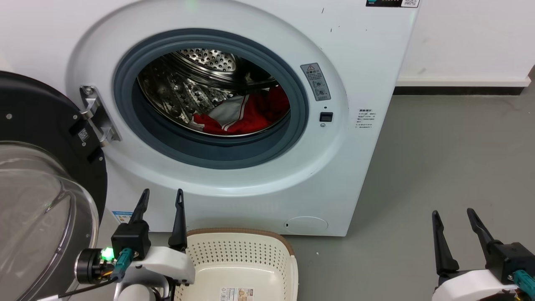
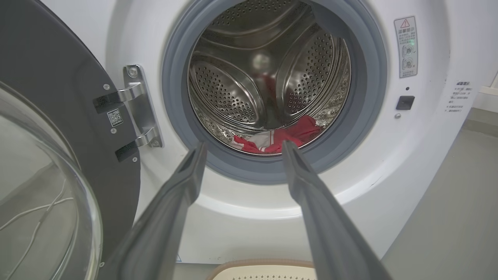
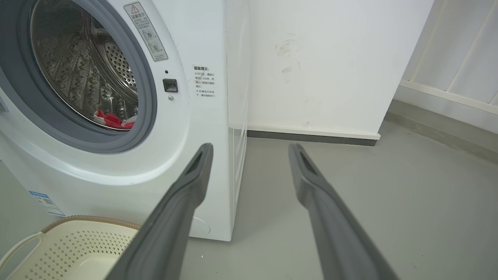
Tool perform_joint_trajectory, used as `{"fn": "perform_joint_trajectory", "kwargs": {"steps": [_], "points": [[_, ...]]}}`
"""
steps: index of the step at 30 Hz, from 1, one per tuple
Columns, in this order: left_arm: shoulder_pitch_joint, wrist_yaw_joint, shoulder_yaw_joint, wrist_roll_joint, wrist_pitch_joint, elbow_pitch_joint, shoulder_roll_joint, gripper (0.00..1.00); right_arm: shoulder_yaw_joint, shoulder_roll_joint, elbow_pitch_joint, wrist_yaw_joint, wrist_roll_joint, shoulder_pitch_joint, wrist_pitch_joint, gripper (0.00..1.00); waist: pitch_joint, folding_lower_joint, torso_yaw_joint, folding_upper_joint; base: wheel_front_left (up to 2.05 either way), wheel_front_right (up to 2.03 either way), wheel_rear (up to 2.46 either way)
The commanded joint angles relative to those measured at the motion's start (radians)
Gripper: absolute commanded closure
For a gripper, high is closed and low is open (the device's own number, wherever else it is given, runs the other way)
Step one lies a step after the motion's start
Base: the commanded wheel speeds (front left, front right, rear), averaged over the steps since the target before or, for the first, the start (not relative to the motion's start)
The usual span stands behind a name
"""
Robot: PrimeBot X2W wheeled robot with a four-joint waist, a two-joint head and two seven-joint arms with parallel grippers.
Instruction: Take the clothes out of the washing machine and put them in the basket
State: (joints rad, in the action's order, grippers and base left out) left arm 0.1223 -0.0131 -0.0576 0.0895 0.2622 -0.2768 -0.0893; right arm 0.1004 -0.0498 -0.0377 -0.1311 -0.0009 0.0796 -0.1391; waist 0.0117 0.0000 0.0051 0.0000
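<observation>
Left gripper (image 1: 162,191) is sitting at lower left of the head view. Its jaws are spread wide, holding nothing and touching nothing. Its two dark fingers are pointing up at the front of the washing machine (image 1: 368,75), just below the door opening. In the left wrist view the gap between the jaws is framing the lower lip of the grey door seal (image 2: 268,171).

Right gripper (image 1: 453,211) is sitting at lower right, jaws likewise wide apart and empty. It is hanging over bare grey floor (image 1: 439,167), well apart from the machine. In the right wrist view its fingers are pointing past the washer's right corner toward the white wall (image 3: 330,58).

The clothes (image 1: 250,119) are lying inside the perforated steel drum (image 1: 188,83), low and toward the right of the opening. Red fabric is showing with a white panel and thin striped trim. Both grippers are standing well clear of it.

The round door (image 1: 25,125) is standing swung open at left of frame. It has a black rim and a clear glass bowl, and is hanging on a metal hinge (image 1: 96,115).

The basket (image 1: 238,230) is sitting on the floor just in front of the washer, at bottom centre, right beside the left gripper. A paper label (image 1: 236,294) is showing on its bottom.

Count: two grippers, two fingers each; one washer; one garment bundle; one basket.
</observation>
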Motion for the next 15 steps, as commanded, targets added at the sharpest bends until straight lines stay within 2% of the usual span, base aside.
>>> {"fn": "perform_joint_trajectory", "kwargs": {"steps": [1, 9, 15], "points": [[0.015, -0.006, 0.002, -0.005, 0.004, -0.006, -0.002, 0.00, -0.003, -0.001, -0.002, 0.001, -0.001, -0.016, -0.002, 0.00, -0.005, 0.0000, -0.006, 0.0000, 0.00, 0.00, 0.00], [0.130, 0.005, -0.003, 0.006, -0.031, -0.090, -0.016, 0.00, -0.028, -0.001, 0.030, 0.001, 0.002, -0.043, 0.006, 0.00, -0.071, 0.0000, -0.071, 0.0000, 0.00, 0.00, 0.00], [0.313, 0.015, 0.005, 0.005, -0.120, -0.141, -0.060, 0.00, -0.043, -0.001, 0.070, 0.001, 0.018, -0.083, -0.001, 0.00, -0.198, 0.0000, -0.156, 0.0000, 0.00, 0.00, 0.00]]}}
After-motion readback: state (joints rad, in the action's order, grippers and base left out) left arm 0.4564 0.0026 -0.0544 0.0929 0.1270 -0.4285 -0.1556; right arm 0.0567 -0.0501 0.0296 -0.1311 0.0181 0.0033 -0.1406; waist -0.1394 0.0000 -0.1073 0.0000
